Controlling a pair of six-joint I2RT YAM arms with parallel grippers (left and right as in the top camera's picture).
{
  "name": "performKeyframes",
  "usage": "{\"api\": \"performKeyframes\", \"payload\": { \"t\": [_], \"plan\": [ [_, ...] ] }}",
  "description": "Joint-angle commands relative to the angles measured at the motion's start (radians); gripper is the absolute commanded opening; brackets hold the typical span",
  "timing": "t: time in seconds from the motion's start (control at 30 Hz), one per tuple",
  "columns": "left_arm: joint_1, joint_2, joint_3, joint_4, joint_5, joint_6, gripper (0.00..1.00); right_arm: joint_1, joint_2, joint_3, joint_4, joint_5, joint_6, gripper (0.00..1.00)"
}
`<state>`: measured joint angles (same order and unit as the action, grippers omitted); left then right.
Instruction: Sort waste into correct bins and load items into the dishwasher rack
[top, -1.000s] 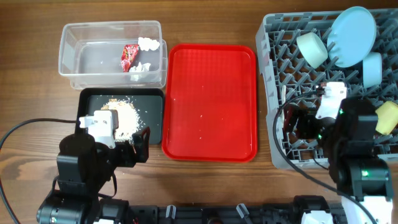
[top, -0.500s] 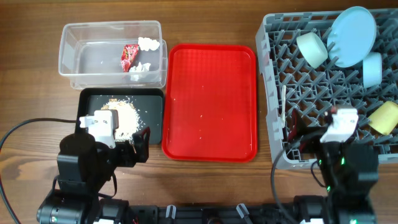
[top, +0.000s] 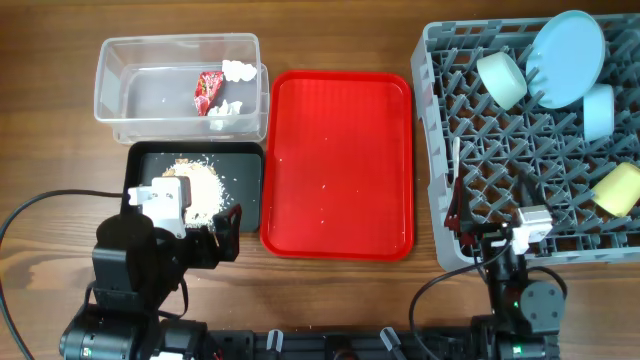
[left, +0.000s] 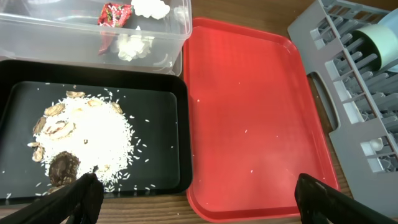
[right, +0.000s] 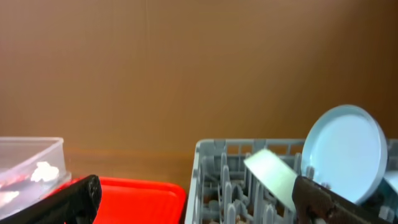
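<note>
The clear tub (top: 120, 92) holds the red wrapper (top: 208, 90) and white tissue pieces (top: 238, 70). The black tray (top: 246, 160) holds food scraps (top: 200, 185). The grey rack (top: 500, 150) carries the light blue plate (top: 567, 58), the pale green bowl (top: 502, 80), the light blue bowl (top: 598, 110) and the yellow cup (top: 618, 188). White cutlery (top: 456, 165) stands at the rack's left edge. My left gripper (top: 222, 235) is open and empty by the black tray's front right corner (left: 199, 199). My right gripper (top: 470, 225) is open and empty at the rack's front edge (right: 202, 199).
The flat red serving tray (top: 338, 165) lies between the bins and the rack, with a few crumbs on it. Both arm bases stand at the table's front edge. A brown wall shows behind the rack in the right wrist view.
My right arm has turned its wrist over the rack's front part, with its gripper staying almost in place. My left arm has not moved.
</note>
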<state>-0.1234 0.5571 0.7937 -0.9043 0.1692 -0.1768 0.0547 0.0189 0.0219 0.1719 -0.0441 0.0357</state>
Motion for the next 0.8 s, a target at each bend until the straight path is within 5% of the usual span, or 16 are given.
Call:
{"api": "performKeyframes", "payload": {
  "t": [0.0,0.77],
  "plan": [
    [-0.005,-0.001,-0.009,0.002,-0.003,0.005,1.0,-0.009,-0.016,-0.017,-0.101,0.002,-0.008,1.0],
    [-0.005,-0.001,-0.008,0.002,-0.003,0.005,1.0,-0.009,-0.008,-0.016,-0.17,-0.016,-0.007,1.0]
  ]
}}
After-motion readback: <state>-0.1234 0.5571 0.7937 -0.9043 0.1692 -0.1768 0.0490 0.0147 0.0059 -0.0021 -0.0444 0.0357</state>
